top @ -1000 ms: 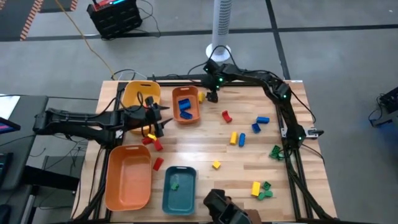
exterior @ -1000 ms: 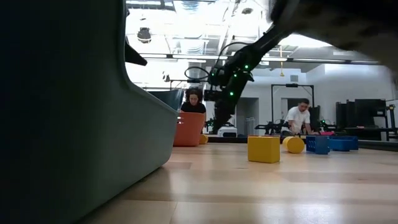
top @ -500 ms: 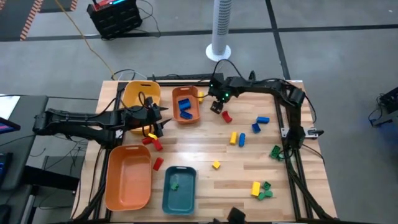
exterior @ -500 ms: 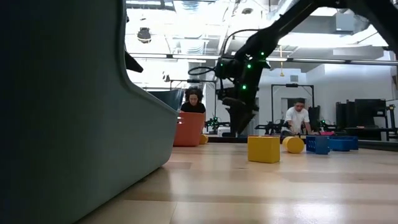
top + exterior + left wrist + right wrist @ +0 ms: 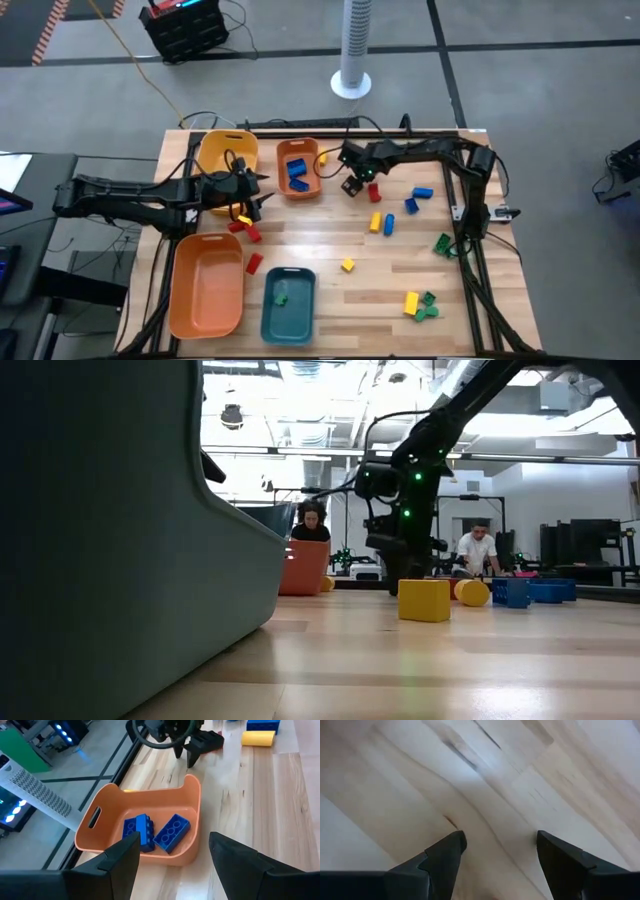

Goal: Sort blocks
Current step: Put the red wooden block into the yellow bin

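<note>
Small blocks in red, blue, yellow and green lie scattered on the wooden table [image 5: 330, 240]. My right gripper [image 5: 352, 186] hangs open, pointing steeply down, just left of a red block [image 5: 374, 192]. Its wrist view shows only bare wood between the fingers [image 5: 497, 845]. In the low view it [image 5: 405, 570] stands behind a yellow block [image 5: 424, 600]. My left gripper [image 5: 248, 196] hovers open between the yellow tray [image 5: 226, 155] and the small orange tray [image 5: 298, 167]. That orange tray [image 5: 150, 815] holds three blue blocks [image 5: 170, 832].
A large orange tray [image 5: 207, 283] and a teal tray [image 5: 288, 303] with one green block stand at the near left. Red and yellow blocks [image 5: 245, 228] lie below my left gripper. The teal tray's wall [image 5: 120, 540] fills the left of the low view. Two people show in the room beyond.
My right gripper has come from the far edge beside the small orange tray toward the near edge and a little right, sinking toward the red block and rolling about its own axis. Its fingers stay open. The red block has moved a little right and turned.
</note>
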